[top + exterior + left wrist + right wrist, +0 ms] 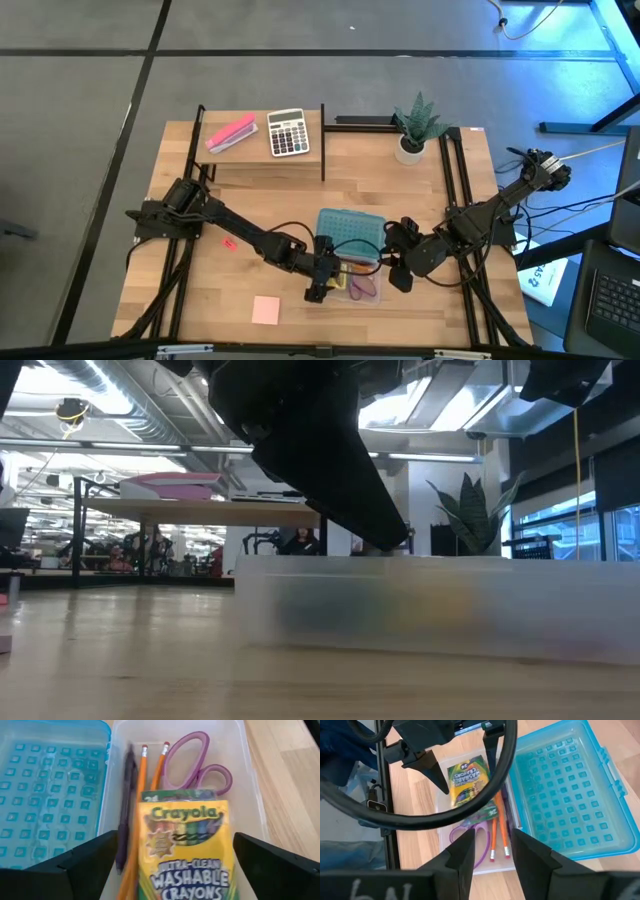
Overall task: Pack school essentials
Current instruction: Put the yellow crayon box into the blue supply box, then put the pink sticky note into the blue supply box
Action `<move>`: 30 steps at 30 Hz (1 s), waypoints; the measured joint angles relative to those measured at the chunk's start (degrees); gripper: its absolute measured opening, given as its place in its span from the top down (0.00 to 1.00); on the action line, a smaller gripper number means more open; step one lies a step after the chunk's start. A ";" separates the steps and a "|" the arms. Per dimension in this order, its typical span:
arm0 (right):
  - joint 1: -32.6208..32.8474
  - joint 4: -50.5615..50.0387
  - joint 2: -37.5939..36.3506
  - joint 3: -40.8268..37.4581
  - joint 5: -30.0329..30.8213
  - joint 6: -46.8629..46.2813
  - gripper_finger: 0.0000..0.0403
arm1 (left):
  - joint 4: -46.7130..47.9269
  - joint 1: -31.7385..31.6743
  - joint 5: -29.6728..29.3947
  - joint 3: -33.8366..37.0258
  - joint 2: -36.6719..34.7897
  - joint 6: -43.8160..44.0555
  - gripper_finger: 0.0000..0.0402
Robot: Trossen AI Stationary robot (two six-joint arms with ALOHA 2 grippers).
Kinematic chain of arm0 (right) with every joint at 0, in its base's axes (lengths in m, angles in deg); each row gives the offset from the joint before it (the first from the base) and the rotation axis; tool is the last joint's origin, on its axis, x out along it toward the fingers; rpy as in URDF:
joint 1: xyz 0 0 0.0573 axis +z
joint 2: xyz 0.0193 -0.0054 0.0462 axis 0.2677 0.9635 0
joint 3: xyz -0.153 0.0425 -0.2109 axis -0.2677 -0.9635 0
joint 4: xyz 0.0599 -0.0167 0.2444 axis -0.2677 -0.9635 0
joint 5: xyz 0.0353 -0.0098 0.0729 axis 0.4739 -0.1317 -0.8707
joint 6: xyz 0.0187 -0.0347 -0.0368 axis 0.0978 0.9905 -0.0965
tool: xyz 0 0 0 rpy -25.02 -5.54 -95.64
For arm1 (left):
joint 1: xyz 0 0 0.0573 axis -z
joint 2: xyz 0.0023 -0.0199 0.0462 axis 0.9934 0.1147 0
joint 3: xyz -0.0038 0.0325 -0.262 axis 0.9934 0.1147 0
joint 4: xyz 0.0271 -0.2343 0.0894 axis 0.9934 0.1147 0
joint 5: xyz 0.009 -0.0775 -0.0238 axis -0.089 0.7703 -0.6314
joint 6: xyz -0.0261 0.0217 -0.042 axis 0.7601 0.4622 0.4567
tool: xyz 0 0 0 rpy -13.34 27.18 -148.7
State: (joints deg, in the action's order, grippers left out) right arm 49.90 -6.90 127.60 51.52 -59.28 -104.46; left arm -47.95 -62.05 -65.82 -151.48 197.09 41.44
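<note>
A clear pencil box (362,288) sits mid-table with its blue lid (350,228) swung open toward the far side. Inside lie purple-handled scissors (192,760), two orange pencils (150,765) and a dark pen (125,810). The yellow-green crayon box (182,845) rests on top of them. My left gripper (172,842) hangs open over the box, its fingers standing wide on either side of the crayon box, apart from it. My right gripper (494,845) hovers open at the box's right end, holding nothing. The pink notepad (266,310) and a tiny red piece (229,242) lie on the table to the left.
On a raised shelf at the far left are a pink stapler-like block (231,133) and a grey-white calculator (288,132). A potted plant (415,130) stands at the far right. Black frame rails (455,170) run along both table sides. In the low view the clear box (440,605) fills the foreground.
</note>
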 joint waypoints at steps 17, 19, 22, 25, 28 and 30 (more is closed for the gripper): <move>0.00 0.45 0.00 0.00 0.00 -0.02 0.68 | 14.70 -1.35 -0.94 -0.02 -12.03 11.20 0.01; 0.00 0.60 0.00 0.00 0.00 -0.02 0.68 | 19.59 -0.80 -2.22 -0.02 -14.51 14.38 0.01; 0.00 0.63 0.00 0.00 0.00 -0.02 0.68 | 26.07 0.13 -2.53 -0.02 -17.76 22.22 0.01; 0.00 0.66 0.03 0.00 0.00 -0.02 0.68 | 32.25 1.37 -2.35 -0.04 -19.76 32.40 0.00; 0.00 0.80 0.02 0.00 -0.02 -0.02 0.68 | 37.49 4.01 -0.88 -0.02 -20.69 36.38 0.01; 0.00 0.92 0.04 0.00 0.00 -0.02 0.68 | 39.94 6.53 1.38 -0.02 -20.89 37.69 0.01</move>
State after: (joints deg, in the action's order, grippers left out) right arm 49.90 -5.98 127.64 51.52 -59.29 -104.48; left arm -8.01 -55.52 -64.44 -151.50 176.20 79.13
